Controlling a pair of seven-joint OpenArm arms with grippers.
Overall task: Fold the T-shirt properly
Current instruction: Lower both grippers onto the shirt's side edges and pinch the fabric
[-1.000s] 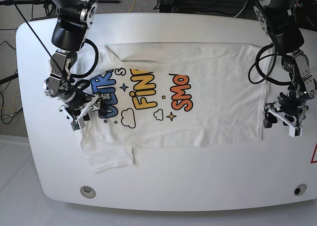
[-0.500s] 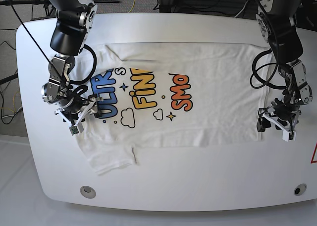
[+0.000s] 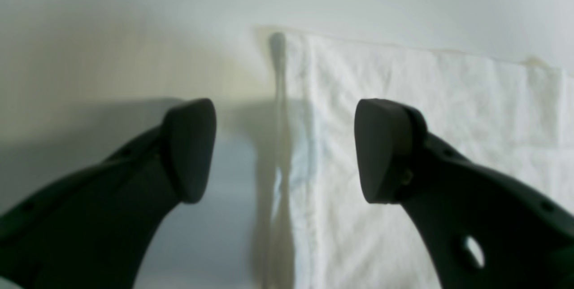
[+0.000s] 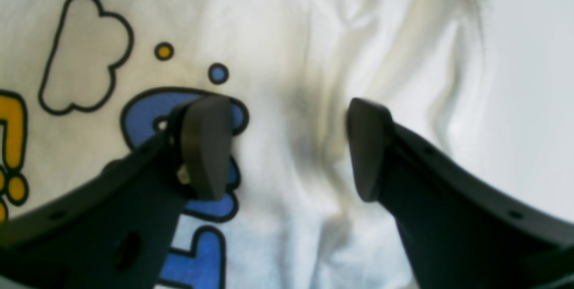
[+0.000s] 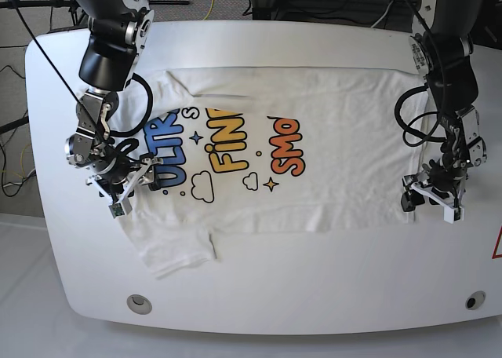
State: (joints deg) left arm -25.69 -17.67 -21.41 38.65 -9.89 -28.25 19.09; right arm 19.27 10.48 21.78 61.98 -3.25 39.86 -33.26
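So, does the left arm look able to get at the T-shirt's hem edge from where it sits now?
Probably yes. The left gripper is open, one jaw over the bare table and the other over the T-shirt, so the cloth's edge runs between them. Nothing blocks that edge.

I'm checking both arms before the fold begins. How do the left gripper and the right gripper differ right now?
The left gripper straddles the T-shirt's plain hem edge, one finger over bare table; the right gripper sits fully over cloth by the blue print. The left gripper's jaws gape wider than the right gripper's. Both are open, holding nothing.
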